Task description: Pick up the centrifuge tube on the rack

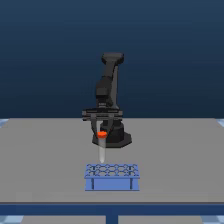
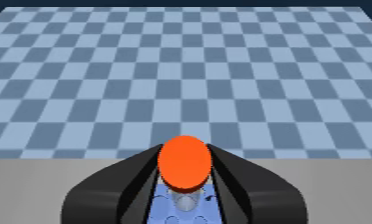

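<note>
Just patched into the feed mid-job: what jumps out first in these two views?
The orange-red cap of the centrifuge tube stands out, pinched in the black gripper with its pale body hanging above the blue rack. In the exterior view its tip looks near the rack's top, toward that view's left end. In the wrist view the cap fills the gap between the fingers.

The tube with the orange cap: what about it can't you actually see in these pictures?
- Wrist view: the centrifuge tube body is hidden under its own cap and between the pincer fingers.
- Exterior view: the tube is small and blurred, but you can see that its tip has left the rack.
- Neither view shows clearly which hole it belongs to.
</note>
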You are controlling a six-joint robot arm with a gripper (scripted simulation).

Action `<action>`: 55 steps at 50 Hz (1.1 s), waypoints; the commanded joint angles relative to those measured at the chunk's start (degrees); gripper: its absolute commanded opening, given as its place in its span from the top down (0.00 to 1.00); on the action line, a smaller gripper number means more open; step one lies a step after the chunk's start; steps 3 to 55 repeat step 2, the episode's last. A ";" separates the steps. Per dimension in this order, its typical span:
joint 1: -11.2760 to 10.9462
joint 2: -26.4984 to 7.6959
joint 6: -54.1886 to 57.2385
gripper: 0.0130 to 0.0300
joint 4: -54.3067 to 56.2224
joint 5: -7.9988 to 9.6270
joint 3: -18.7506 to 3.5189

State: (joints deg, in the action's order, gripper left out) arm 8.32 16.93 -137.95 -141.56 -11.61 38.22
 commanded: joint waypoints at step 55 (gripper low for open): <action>0.00 0.03 0.00 1.00 0.01 0.06 -0.04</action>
